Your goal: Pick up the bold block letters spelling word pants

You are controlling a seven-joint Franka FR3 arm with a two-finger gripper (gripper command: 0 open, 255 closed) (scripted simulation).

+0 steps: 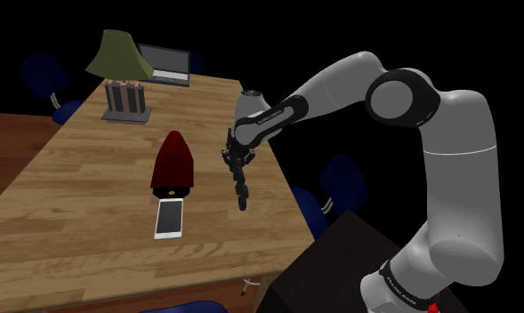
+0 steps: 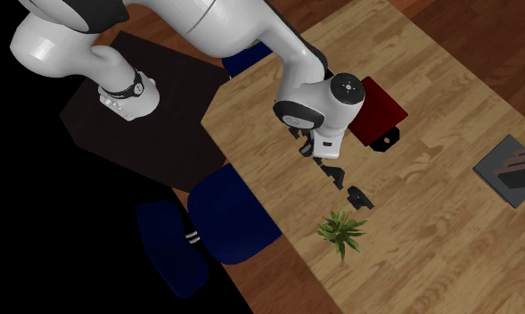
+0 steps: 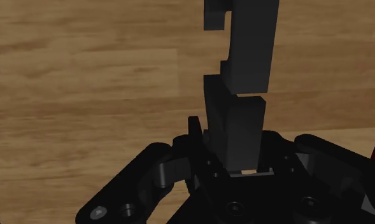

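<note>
White arm (image 1: 340,84) outstretched, wrist downward; jaws tight on black letters (image 3: 249,44)

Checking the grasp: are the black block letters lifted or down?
Lifted: black block letters hang clasped in the black pincer above the wooden table.

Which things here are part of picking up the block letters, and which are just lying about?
Job in hand:
black block letters
gripper, shut on them

Lying about:
lamp
laptop
dark red object
white phone
small plant
blue chair
</note>
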